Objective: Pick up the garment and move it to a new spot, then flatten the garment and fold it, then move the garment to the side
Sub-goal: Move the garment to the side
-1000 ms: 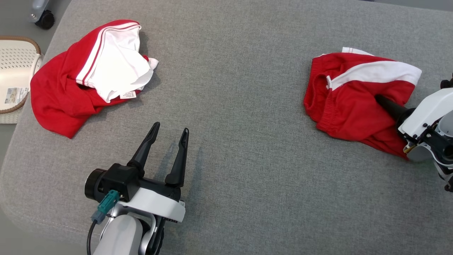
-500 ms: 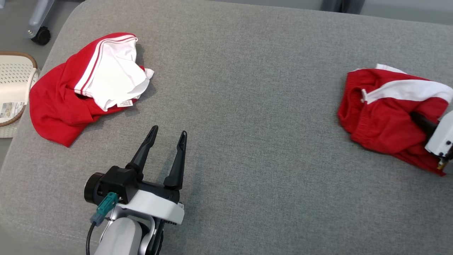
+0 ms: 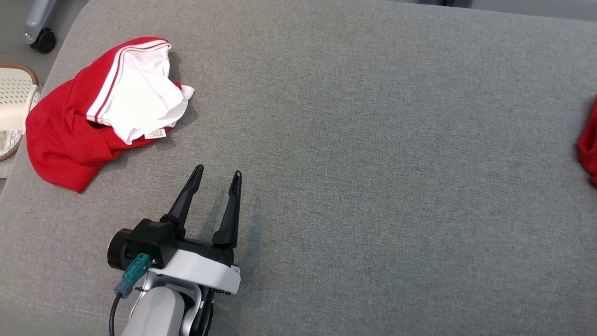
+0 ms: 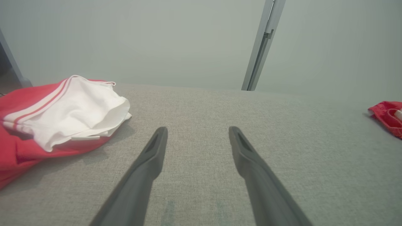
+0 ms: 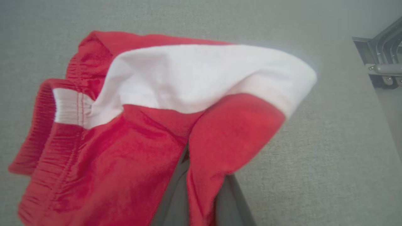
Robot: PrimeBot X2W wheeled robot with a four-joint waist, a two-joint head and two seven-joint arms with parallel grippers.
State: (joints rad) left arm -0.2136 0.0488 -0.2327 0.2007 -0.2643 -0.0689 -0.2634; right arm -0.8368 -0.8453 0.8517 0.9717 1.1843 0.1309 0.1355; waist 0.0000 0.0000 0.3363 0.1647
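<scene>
1. Overhead, in the head view, the left gripper is hovering over the grey surface at the lower left, its two fingers standing wide apart and holding nothing. A red and white shirt is lying crumpled near the surface's far left corner, with a pale basket sitting just beyond that edge. The red shorts are showing as a sliver at the right edge, well apart from the shirt.
2. Along the left wrist view, the left gripper is pointing across the surface, fingers spread and empty. The shirt is lying to their left, the shorts far off at the right edge.
3. Along the right wrist view, the right gripper is pinching a red fold of the shorts, its fingers nearly together with the cloth between them. The shorts' white panel is facing the camera, the elastic waistband bunching at the left. Whether the shorts are touching the surface I cannot tell.
</scene>
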